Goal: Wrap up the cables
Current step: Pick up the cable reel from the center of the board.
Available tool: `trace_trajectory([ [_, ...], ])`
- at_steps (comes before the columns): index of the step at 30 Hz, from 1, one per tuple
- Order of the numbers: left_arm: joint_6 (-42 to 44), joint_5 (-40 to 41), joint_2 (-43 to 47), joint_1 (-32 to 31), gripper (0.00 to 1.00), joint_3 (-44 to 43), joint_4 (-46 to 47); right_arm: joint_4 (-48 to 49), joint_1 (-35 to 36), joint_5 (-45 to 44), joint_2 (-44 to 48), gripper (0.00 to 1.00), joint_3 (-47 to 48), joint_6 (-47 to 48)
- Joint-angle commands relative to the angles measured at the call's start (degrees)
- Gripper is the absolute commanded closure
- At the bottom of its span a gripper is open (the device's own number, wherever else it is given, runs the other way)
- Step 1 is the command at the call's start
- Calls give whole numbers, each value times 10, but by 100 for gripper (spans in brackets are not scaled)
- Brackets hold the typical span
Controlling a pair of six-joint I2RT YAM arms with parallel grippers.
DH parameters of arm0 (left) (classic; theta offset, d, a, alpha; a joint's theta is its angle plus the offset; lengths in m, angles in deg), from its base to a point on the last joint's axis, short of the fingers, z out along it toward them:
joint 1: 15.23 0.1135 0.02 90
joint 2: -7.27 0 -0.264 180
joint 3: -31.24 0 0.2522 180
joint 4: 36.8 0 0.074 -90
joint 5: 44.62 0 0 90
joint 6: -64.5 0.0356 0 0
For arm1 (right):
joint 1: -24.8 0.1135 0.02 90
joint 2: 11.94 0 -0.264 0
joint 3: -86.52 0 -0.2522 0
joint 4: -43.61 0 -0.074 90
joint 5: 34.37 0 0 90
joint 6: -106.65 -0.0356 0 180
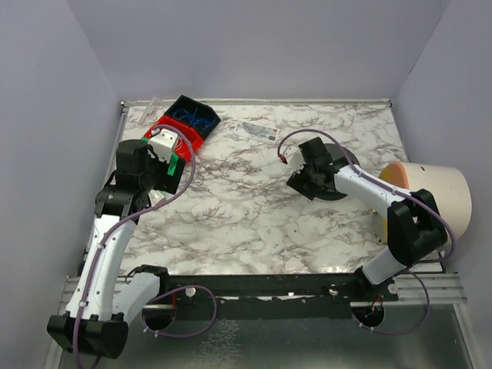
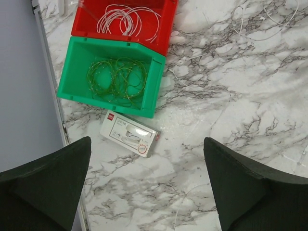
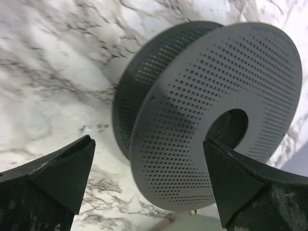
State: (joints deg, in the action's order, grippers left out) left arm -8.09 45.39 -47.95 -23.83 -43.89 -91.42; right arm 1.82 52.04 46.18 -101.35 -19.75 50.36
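The dark grey, perforated, two-flanged plastic spool [image 3: 192, 154] fills the middle and right of my right wrist view. It appears to lie flat on the white, grey-veined marble desk [image 3: 48, 57], with its centre hole toward the lower right. In the overhead view it sits right of centre, directly under the right end effector [image 3: 148, 144]. The fingers are spread wide, one beside it and one over its face, and touch nothing that I can see.

I cannot make out the thin cable strand between the flanges from here. I judge the spool stiff and fairly light, with flange faces smooth enough to slide. The rim edge or the lip of the centre hole looks the safest place to pinch. The strand itself should be limp and springy, prone to slipping off its turns.

Near the spool, at the right edge of the overhead view, is a cream cylinder [image 1: 442, 188]. At upper left, my left end effector [image 2: 147, 142] hangs spread and empty above a green plastic bin [image 2: 72, 82] of green wire, a red plastic bin [image 2: 86, 24] of white wire, and a small white box [image 2: 129, 134].
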Motion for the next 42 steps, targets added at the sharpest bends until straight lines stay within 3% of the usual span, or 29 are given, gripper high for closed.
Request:
trace_trajectory([
  [1,-13,-32,31,12,1,48,39,53,9,-130,-29,0,-5,-3],
  [9,-27,-40,34,16,1,70,69,104,14,-206,-76,0,-35,-12],
  [15,-35,-97,63,22,1,71,69,103,20,-232,-112,2,-32,-16],
  [18,-39,-104,63,24,1,64,67,92,21,-228,-119,22,-23,-23],
  [23,-45,-108,57,31,1,59,67,79,38,-235,-120,80,-3,-35],
  [27,-49,-121,58,35,1,56,65,41,55,-231,-92,98,16,-50],
  [35,-57,-174,48,62,1,50,63,-151,63,-78,13,99,160,-126],
  [42,-64,-215,50,91,1,46,62,-191,63,156,76,99,263,-175],
])
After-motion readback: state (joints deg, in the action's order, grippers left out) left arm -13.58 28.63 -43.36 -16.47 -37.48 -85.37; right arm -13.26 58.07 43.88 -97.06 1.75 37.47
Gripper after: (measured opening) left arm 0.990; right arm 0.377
